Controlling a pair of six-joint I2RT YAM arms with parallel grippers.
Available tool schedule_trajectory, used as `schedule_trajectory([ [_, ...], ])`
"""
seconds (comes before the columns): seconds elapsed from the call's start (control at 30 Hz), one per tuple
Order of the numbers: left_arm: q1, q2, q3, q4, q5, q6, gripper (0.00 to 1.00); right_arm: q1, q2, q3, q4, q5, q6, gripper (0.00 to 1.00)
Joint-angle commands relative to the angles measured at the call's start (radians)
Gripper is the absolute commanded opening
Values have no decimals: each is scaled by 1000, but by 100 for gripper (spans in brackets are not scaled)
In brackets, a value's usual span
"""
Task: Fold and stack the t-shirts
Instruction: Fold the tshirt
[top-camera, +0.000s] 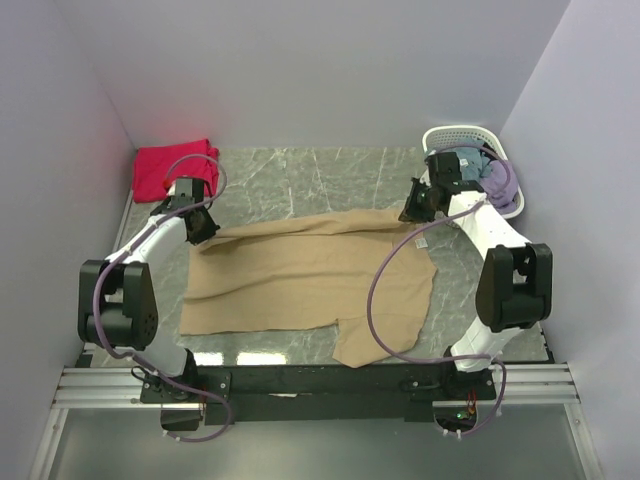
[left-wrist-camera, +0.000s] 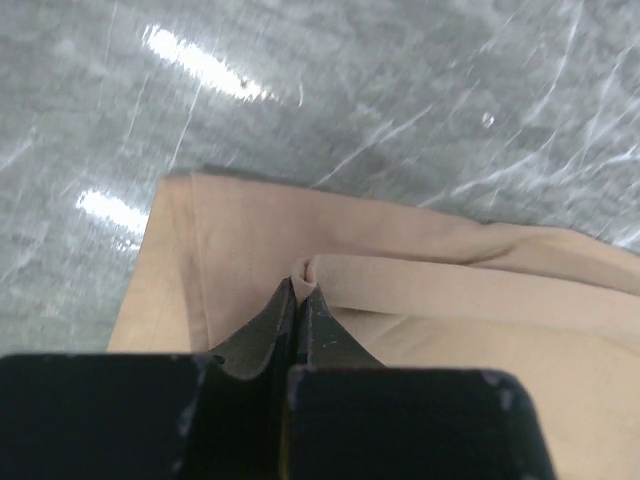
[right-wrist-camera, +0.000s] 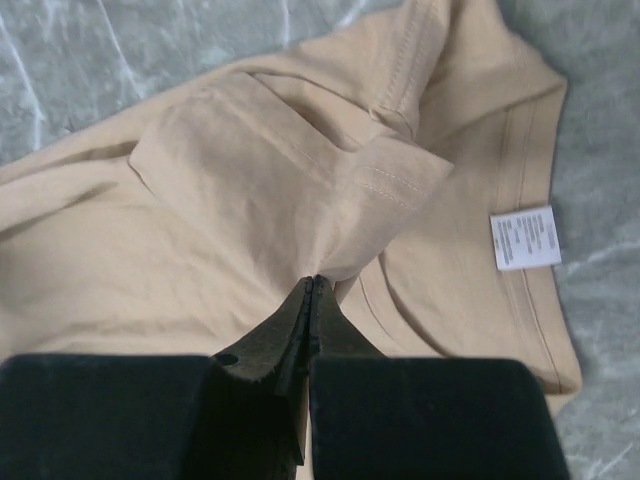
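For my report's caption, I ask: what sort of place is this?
Most likely a robot test cell, not a home: plain pale walls enclose a marble-patterned table, two robot arms stand on a metal rail, and a tan t-shirt lies between them.

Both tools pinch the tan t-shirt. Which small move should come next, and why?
Probably lift both together and draw the far edge toward the near edge: the left tool and right tool are each shut on that edge of the tan t-shirt, spread flat.
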Motion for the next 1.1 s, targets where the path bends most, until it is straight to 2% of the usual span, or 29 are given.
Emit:
schedule_trajectory([
  [0.0,-7,-67,-45,-21,-52,-36,1,6,-70,-51,26,29,17,0],
  [0.1,-7,-67,-54,-70,-116,-51,1,8,-88,-73,26,81,30,0],
  [0.13,-7,-64,-56,-89,-186,-64,1,6,-105,-89,29,101,34,0],
  [0.23,-7,-63,-50,-141,-275,-97,1,6,-152,-126,23,193,56,0],
  [0.33,-7,-48,-43,-161,-302,-111,1,8,-184,-161,6,253,67,0],
  [0.53,-7,20,-43,-155,-216,-91,1,14,-157,-232,-13,238,67,0],
  [0.6,-7,26,-65,-142,-181,-77,7,18,-154,-264,-11,228,67,0],
  [0.67,-11,11,-94,-139,-181,-90,9,21,-154,-281,-10,225,64,0],
  [0.7,-14,-3,-108,-132,-138,-87,16,23,-152,-287,-25,225,60,0],
  [0.77,-16,-46,-157,-116,-93,-99,29,24,-154,-294,-37,233,63,20],
  [0.83,-19,-76,-187,-89,-64,-97,55,29,-190,-313,-30,250,77,35],
  [0.9,-19,-113,-195,-113,-82,-108,83,28,-227,-314,-23,282,88,40],
  [1.03,-19,-184,-171,-115,-92,-99,88,28,-327,-289,19,296,96,52],
  [1.07,-19,-211,-154,-106,-83,-93,88,28,-330,-281,38,278,91,52],
])
